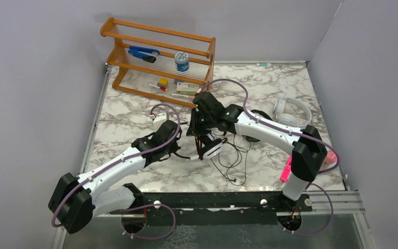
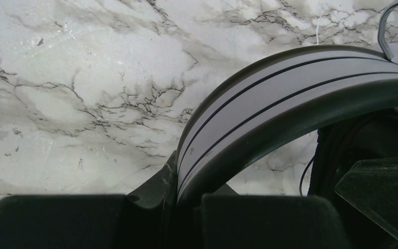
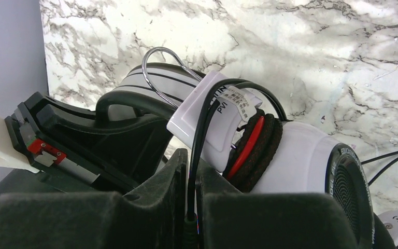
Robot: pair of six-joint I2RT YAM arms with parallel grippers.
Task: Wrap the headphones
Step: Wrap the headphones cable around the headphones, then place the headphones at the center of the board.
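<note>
1. Marble-patterned tabletop (image 1: 129, 114) set between plain grey walls. An orange wooden rack (image 1: 158, 62) stands at the far left. An all-white pair of headphones (image 1: 292, 110) lies flat at the far right, well apart from both claws.
2. The white headband headphones with black ear pads (image 1: 212, 149) sit at mid-table, between the two arms. Whether the lower cup touches the marble I cannot tell.
3. The left claw (image 2: 184, 207) is closed hard on the striped headband, which arches out of its tips, up and to the right in the wrist view.
4. The right claw (image 3: 190, 205) is nearly closed, pinching the thin black cord (image 3: 201, 129) and nothing else. The cord climbs straight from the tips and loops over the white slider block above the ear cup.
5. What the coming move turns on: the ear cup lies just beyond the right claw's tips and to their right, and the headband runs off to the left toward the left claw. The headset's long arc therefore spans claw to claw.
6. Slack cord lies in loose loops on the marble on the near side of the headset, closer to the right arm.
7. My judgement: the right arm is the one to carry the cord round, crossing the arc at right angles, while the left simply holds the band firm.
</note>
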